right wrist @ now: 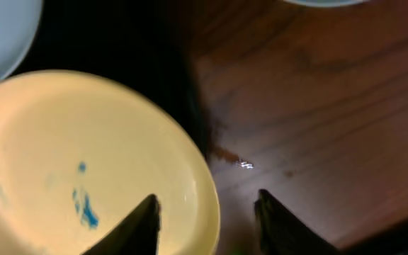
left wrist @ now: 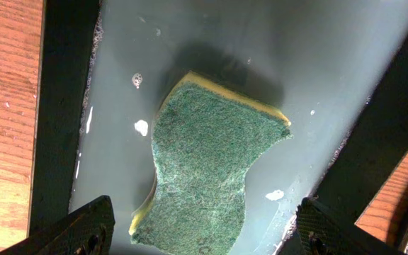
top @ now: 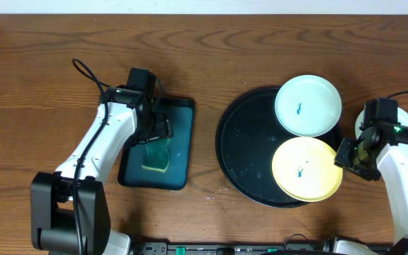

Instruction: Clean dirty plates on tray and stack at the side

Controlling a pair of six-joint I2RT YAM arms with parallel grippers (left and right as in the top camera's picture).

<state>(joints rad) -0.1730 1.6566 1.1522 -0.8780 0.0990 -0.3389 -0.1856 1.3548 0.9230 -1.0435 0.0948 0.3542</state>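
The large round black tray (top: 246, 149) holds a white plate (top: 307, 105) with a blue smear at its far right and a pale yellow plate (top: 303, 170) with a blue smear at its near right. My right gripper (top: 349, 154) is open, and its fingers straddle the yellow plate's right rim (right wrist: 207, 219). The yellow plate (right wrist: 62, 156) fills the left of the right wrist view. A third pale plate (top: 402, 115) lies on the table at the right, mostly hidden by my right arm. My left gripper (top: 156, 138) is open over the sponge.
A yellow-green sponge (left wrist: 211, 156) lies scrub side up in wet foam in the rectangular dark teal tray (top: 179, 142), left of the black tray. My left fingers (left wrist: 207, 230) hang above it. Bare wood tabletop (right wrist: 310, 106) lies right of the black tray.
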